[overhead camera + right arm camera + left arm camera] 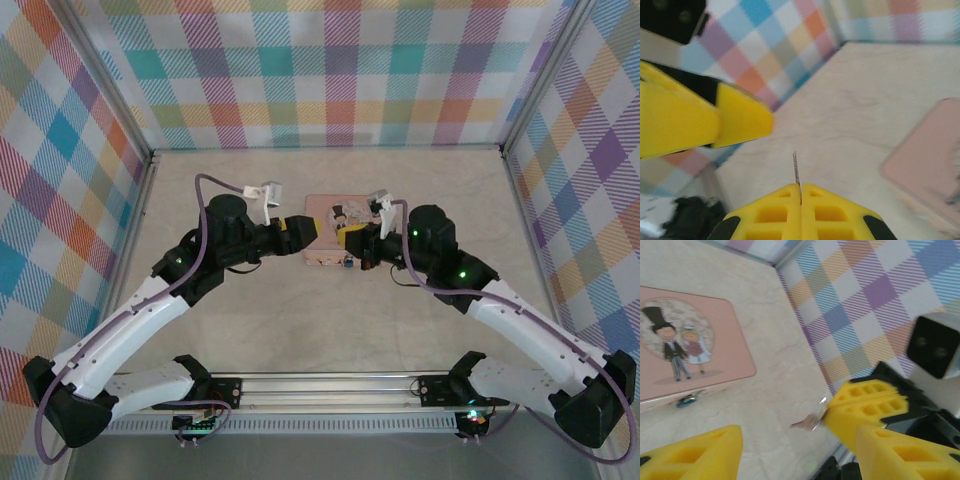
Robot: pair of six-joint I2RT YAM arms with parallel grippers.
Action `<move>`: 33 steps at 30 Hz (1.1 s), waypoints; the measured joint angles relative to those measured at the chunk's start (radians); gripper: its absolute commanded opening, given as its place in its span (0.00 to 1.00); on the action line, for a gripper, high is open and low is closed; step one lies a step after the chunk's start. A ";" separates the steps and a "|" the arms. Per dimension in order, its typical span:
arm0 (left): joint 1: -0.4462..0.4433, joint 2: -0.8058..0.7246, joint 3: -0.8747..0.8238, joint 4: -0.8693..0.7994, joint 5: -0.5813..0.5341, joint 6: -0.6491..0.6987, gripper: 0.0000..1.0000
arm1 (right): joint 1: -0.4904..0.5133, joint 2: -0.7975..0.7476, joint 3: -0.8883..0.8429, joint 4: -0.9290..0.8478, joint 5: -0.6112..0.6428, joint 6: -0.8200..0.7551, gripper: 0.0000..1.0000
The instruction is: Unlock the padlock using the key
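My right gripper (800,192) is shut on the key (796,170), a thin silvery blade that sticks out edge-on past the closed yellow tips. In the left wrist view the key (809,421) pokes out of the right gripper (832,415), between and beyond my left fingers (700,452). My left gripper (797,440) is open and holds nothing. The padlock (687,400) is a tiny dark bluish piece hanging on the front wall of the pink tin (735,340). From above, the two grippers (310,229) (350,238) face each other over the tin (325,208).
The pink tin with the bride-and-groom picture lies flat on the beige table (330,320). Checked walls (330,80) close the cell at the back and sides. The left gripper's yellow fingers (740,120) sit close at the upper left in the right wrist view.
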 measured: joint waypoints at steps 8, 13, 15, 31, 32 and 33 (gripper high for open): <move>0.083 0.039 0.024 -0.103 -0.066 -0.067 0.67 | 0.094 0.084 0.054 -0.032 0.434 -0.323 0.00; 0.093 0.104 0.118 -0.130 -0.056 -0.090 0.72 | 0.100 0.095 0.053 0.079 0.557 -0.472 0.00; 0.093 0.134 0.172 -0.128 -0.042 -0.100 0.72 | 0.102 0.095 0.053 0.122 0.581 -0.513 0.00; 0.020 0.323 0.428 -0.117 0.022 -0.183 0.70 | 0.227 0.119 0.053 0.384 0.689 -0.764 0.00; 0.018 0.327 0.428 -0.117 0.022 -0.187 0.68 | 0.229 0.122 0.052 0.388 0.694 -0.773 0.00; 0.015 0.332 0.429 -0.117 0.022 -0.190 0.66 | 0.233 0.123 0.050 0.394 0.699 -0.782 0.00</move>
